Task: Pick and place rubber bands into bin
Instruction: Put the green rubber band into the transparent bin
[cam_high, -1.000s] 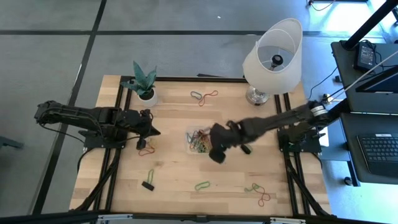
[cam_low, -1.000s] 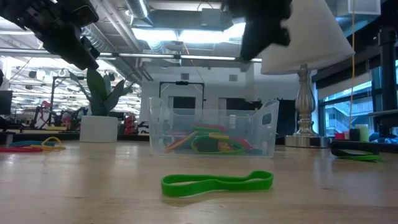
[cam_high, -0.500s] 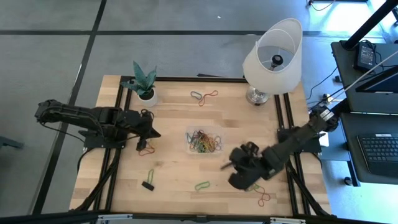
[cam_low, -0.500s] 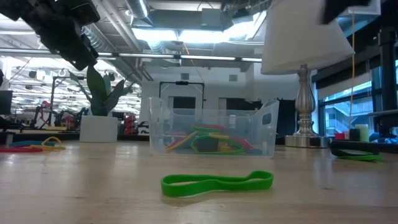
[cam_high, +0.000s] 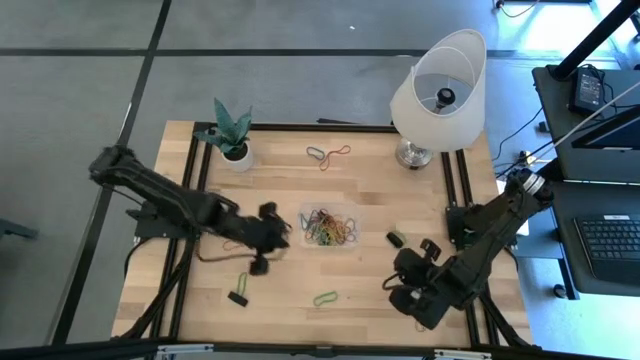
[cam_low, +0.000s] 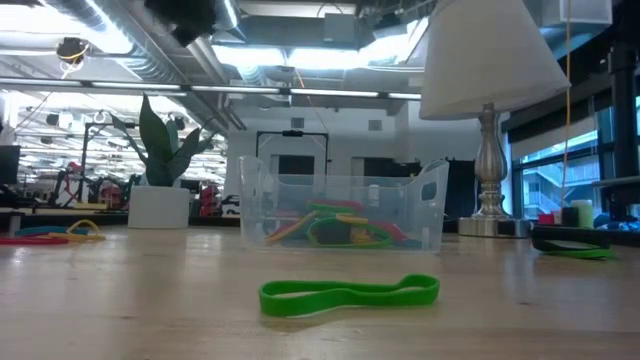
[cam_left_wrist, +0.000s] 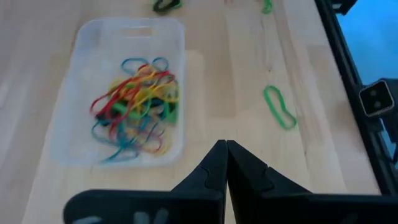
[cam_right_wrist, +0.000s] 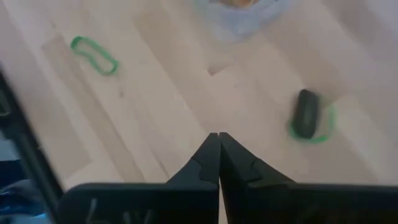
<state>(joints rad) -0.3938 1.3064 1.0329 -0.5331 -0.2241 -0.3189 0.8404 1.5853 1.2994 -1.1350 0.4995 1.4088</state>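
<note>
The clear bin (cam_high: 325, 228) holds a tangle of coloured rubber bands (cam_left_wrist: 137, 102) and rests flat on the wooden table. My left gripper (cam_high: 280, 238) hangs shut just off the bin's left near corner, with nothing showing between its fingers (cam_left_wrist: 225, 152). My right gripper (cam_high: 403, 285) is shut above the table's near right part, also with nothing between its fingers (cam_right_wrist: 217, 142). A loose green band (cam_high: 325, 298) lies flat toward the near edge. More bands lie by the far edge (cam_high: 327, 153) and at the near left (cam_high: 241, 283).
A white lamp (cam_high: 438, 90) stands at the far right and a small potted plant (cam_high: 232, 135) at the far left. A small black object on a green band (cam_right_wrist: 306, 118) lies right of the bin. A black clip (cam_high: 238, 298) lies near left.
My left gripper has swung from the table's left side toward the bin, rising a little. My right gripper has gone from above the bin toward the table's near right corner. The bands and the bin have stayed where they were.
</note>
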